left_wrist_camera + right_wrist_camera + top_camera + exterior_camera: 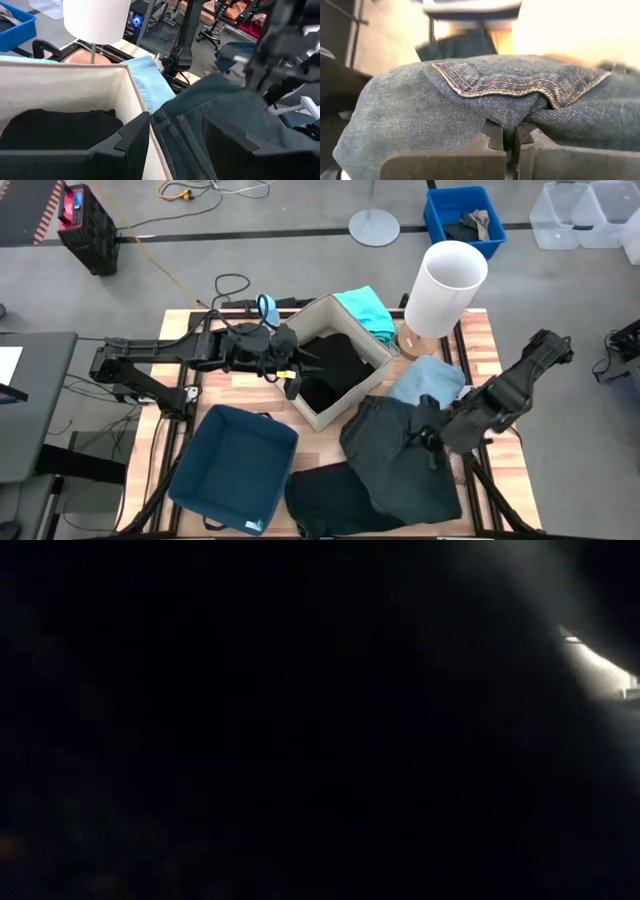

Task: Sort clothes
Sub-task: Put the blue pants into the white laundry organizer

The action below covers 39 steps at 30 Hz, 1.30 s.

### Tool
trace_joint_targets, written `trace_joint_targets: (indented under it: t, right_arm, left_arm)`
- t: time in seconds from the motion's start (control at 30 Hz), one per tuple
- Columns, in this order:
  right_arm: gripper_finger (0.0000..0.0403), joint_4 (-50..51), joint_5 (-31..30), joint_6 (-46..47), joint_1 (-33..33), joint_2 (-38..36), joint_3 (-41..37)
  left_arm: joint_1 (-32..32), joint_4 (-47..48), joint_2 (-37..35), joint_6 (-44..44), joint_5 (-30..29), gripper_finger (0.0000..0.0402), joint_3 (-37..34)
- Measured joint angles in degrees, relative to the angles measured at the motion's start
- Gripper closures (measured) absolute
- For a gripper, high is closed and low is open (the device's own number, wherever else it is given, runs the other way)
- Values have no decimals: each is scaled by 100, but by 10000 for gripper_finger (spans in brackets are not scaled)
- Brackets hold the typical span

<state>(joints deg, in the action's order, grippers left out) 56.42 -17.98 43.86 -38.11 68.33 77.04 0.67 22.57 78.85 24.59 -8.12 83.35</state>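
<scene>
we see the right gripper (509, 142) clamped on a fold of the jeans (400, 452), heaped beside the beige box (322, 412) holding a black garment (335, 362); the left gripper (297, 369), fingers apart, hovers at the box's rim.

Left gripper (292, 373) fingers spread; right gripper (425, 432) fingers pinched together.

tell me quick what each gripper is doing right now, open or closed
Left gripper: open, jaws straddling the wall of the beige box, holding nothing.
Right gripper: closed on a fold of the jeans.
</scene>
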Motion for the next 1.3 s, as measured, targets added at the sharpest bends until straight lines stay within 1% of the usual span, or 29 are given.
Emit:
trace_joint_targets:
  t: [0.13,0.27,0.37,0.5,0.63,0.73,0.8,0.93,1.1,1.23,1.3]
  right_arm:
    - [403,-5,-418,-532,70,-156,546]
    - [403,-11,-626,-1165,258,-196,1190]
    - [403,-84,-642,-1643,504,-192,1659]
    - [403,-494,-665,-2320,847,-185,2113]
    - [403,-792,-667,-2697,1294,-151,2516]
    - [403,-793,-636,-2744,1670,-23,2728]
    - [403,-764,-439,-2721,1905,96,2784]
    - [403,-723,-24,-2346,2340,371,2797]
    - [403,-769,168,-1825,2799,776,2801]
    - [403,-578,206,-1580,3125,1049,2801]
    - [403,-519,203,-1407,3294,1180,2801]
  left_arm:
    - [-1,-14,0,-2,-2,228,0]
    - [-1,-24,0,-2,-11,228,0]
    - [-1,-60,0,-2,-18,228,0]
    - [-1,-140,0,1,-28,228,0]
    - [-1,-325,0,28,-30,228,0]
    - [-1,-364,0,33,-46,228,2]
    - [-1,-383,0,33,-74,228,2]
    - [-2,-418,0,37,-193,228,2]
    - [-1,-427,0,58,-229,228,2]
    - [-1,-444,-18,155,-725,228,29]
    - [-1,-563,-50,127,-843,228,66]
